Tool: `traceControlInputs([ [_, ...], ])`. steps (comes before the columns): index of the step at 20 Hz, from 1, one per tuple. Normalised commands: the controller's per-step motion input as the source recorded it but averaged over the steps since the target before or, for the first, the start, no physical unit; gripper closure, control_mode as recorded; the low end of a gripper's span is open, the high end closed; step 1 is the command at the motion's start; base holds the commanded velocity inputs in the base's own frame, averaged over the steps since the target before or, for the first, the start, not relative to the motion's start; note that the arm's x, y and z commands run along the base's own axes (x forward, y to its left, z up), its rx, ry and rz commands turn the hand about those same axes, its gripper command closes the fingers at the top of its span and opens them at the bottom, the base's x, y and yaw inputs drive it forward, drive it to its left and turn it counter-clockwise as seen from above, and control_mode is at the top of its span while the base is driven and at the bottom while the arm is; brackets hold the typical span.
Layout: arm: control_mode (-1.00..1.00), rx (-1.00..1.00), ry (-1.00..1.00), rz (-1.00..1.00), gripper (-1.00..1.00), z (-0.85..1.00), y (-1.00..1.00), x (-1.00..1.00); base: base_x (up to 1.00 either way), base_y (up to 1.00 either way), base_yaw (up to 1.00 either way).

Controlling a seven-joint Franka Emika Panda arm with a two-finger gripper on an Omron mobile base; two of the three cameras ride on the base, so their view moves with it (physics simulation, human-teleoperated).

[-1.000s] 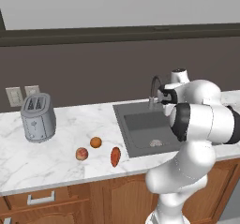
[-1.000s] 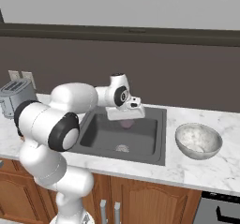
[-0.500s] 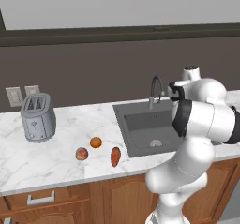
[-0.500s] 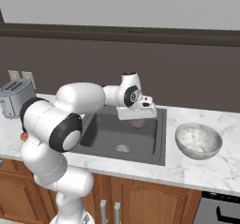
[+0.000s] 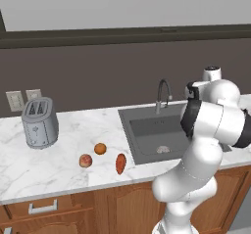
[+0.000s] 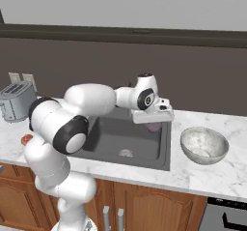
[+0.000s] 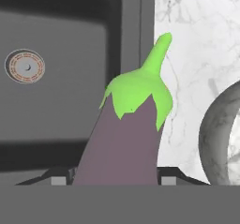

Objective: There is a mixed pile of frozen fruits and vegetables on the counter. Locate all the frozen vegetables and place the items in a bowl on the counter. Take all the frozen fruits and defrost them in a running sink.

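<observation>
Clamping the eggplant [image 7: 124,143] between its fingers, the gripper [image 6: 153,123] hangs above the right-hand edge of the sink [image 6: 116,138], near the rim where the basin meets the counter [image 6: 212,174]. In the hand view the eggplant's long axis runs up the picture away from the hand, its purple body low between the finger tips and its green cap and stem pointing outward, toward the strip of marble between basin and bowl [image 7: 220,134]. The bowl [image 6: 204,145] stands on the marble just right of the sink, apart from the gripper. The basin is dark grey with a round drain [image 7: 25,66] in its floor and a curved faucet [image 5: 163,93] at its back. Well to the left on the white, grey-veined worktop lie the orange ball [image 5: 100,149], the reddish ball [image 5: 86,160] and the orange-red root [image 5: 120,163], the root's length running roughly front to back. A toaster [image 5: 39,122] stands farther left, before a dark backsplash with two wall outlets [image 5: 23,99]. Brown wooden cabinets sit below. No writing can be read.
</observation>
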Motion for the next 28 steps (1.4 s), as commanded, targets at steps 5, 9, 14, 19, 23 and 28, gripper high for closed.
traceControlInputs([
  [5,-1.00,0.00,-0.01,0.00,1.00,0.13,-0.50,0.00,0.00,0.00,0.00],
  [9,-1.00,-0.01,0.00,0.00,1.00,0.23,-0.44,0.00,0.00,0.00,0.00],
  [14,-1.00,-0.01,-0.01,0.00,1.00,0.21,-0.45,-0.01,0.00,0.00,0.00],
  [19,-1.00,-0.01,-0.01,0.00,1.00,0.06,-0.53,-0.03,0.00,0.00,0.00],
  [23,-1.00,0.00,0.01,-0.01,1.00,-0.01,-0.57,0.01,0.00,0.00,0.00],
  [28,-1.00,0.02,0.04,-0.03,1.00,-0.22,-0.53,0.03,0.00,0.00,0.00],
])
